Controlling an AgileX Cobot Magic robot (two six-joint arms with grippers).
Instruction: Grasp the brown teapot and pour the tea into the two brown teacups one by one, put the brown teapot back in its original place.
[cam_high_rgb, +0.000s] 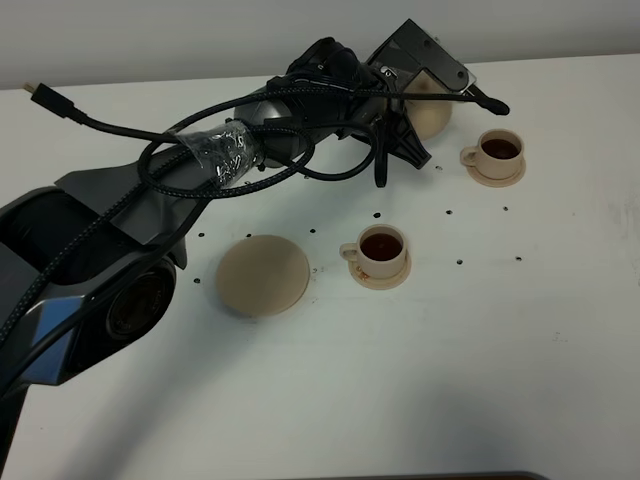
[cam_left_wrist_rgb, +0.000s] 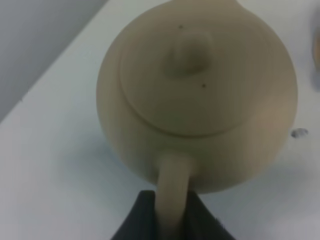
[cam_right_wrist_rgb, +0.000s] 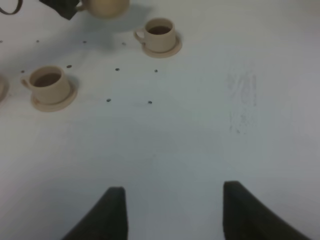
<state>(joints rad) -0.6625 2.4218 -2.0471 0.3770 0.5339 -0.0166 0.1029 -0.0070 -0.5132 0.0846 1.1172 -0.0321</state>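
Exterior high: both teacups (cam_high_rgb: 384, 247) (cam_high_rgb: 499, 150) filled; teapot (cam_left_wrist_rgb: 200, 95) aloft, handle clamped by left gripper (cam_left_wrist_rgb: 170, 212). Right gripper (cam_right_wrist_rgb: 172, 210) idle, jaws apart. Next: return to large saucer (cam_high_rgb: 262, 276), upright.

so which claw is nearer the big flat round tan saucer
Left. The left claw is up by the far teacup, shut on the squat beige ceramic teapot's handle. The right claw is open over bare table, and the flat round tan saucer is only just in its camera's view, at the left edge.
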